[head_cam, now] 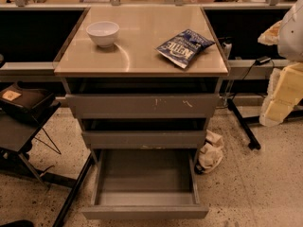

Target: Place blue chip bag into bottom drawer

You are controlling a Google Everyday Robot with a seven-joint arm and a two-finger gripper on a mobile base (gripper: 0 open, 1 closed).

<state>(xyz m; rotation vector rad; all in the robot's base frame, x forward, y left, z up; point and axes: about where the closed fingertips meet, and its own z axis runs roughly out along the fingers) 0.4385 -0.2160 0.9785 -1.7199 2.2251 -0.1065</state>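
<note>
The blue chip bag (184, 47) lies flat on the right part of the cabinet top (142, 56), crinkled, with white lettering. The bottom drawer (146, 183) is pulled out wide, and its grey box-like interior holds nothing. My gripper (273, 110) is a pale cream shape at the right edge of the view. It hangs beside the cabinet, well to the right of the bag and above the level of the top, and holds nothing that I can see.
A white bowl (102, 33) stands on the left of the top. The two upper drawers (142, 106) are slightly open. A crumpled rag (210, 155) lies on the floor right of the cabinet. A dark chair (23, 108) stands at the left, and a black stand leg (244, 126) at the right.
</note>
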